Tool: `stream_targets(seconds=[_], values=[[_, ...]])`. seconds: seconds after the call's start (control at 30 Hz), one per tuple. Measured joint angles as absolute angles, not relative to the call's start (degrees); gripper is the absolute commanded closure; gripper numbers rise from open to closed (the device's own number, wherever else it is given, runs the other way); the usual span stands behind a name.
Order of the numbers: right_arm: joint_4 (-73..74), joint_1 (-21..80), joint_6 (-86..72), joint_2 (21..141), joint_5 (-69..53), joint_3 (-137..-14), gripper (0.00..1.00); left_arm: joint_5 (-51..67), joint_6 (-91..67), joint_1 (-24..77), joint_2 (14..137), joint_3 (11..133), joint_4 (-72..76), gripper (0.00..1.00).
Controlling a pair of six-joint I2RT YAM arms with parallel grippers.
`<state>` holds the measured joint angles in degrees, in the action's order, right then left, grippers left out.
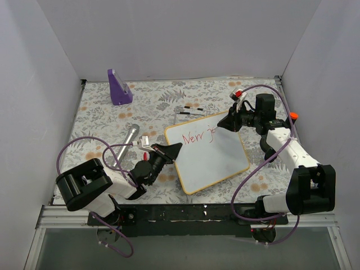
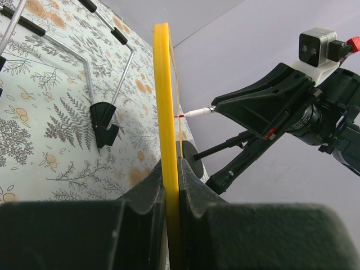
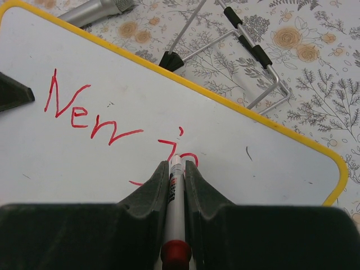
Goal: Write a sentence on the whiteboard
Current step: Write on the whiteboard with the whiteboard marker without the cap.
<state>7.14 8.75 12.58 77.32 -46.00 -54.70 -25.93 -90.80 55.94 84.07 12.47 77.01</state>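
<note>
Top external: whiteboard (image 1: 211, 160) lengthwise left-right, left fingers (image 1: 170, 151) clamping its edge, right fingers (image 1: 229, 121) clamping marker (image 3: 174, 202).

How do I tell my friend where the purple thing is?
Find the flowery table and look at its far left corner, near the back wall. The purple wedge stands there alone. Its neighbour, the silver rod, is long and shiny, while this is a chunky block.

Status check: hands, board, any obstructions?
Left hand shut on whiteboard edge. Right hand shut on marker, tip on whiteboard. Sentence reads "New jo", unfinished. Wire stand beside far edge, not blocking.
</note>
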Motion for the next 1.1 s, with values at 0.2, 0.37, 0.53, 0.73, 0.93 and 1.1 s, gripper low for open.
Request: stream_targets(seconds=[0.2,0.37,0.53,0.73,0.93,1.1], values=[[7.1,7.5,12.2,76.8,-45.5,-54.7,0.99,-25.9,-90.8,55.9,84.1,12.5,77.0,1.0],[7.1,5.7,12.4,76.2,-44.9,-54.7,0.99,-25.9,-90.8,55.9,84.1,12.5,77.0,1.0],[7.1,5.3,12.4,76.3,-44.7,-54.7,0.99,-25.9,-90.8,55.9,84.1,12.5,77.0,1.0],[7.0,5.3,12.3,77.4,-44.8,-54.8,0.99,-25.9,-90.8,55.9,84.1,12.5,77.0,1.0],[6.3,5.3,12.1,79.0,-45.1,-54.8,0.99,-26.0,-90.9,55.9,84.1,12.4,77.0,1.0],[6.1,5.3,12.0,79.1,-45.2,-54.8,0.99,-26.0,-90.9,55.9,84.1,12.2,77.0,1.0]])
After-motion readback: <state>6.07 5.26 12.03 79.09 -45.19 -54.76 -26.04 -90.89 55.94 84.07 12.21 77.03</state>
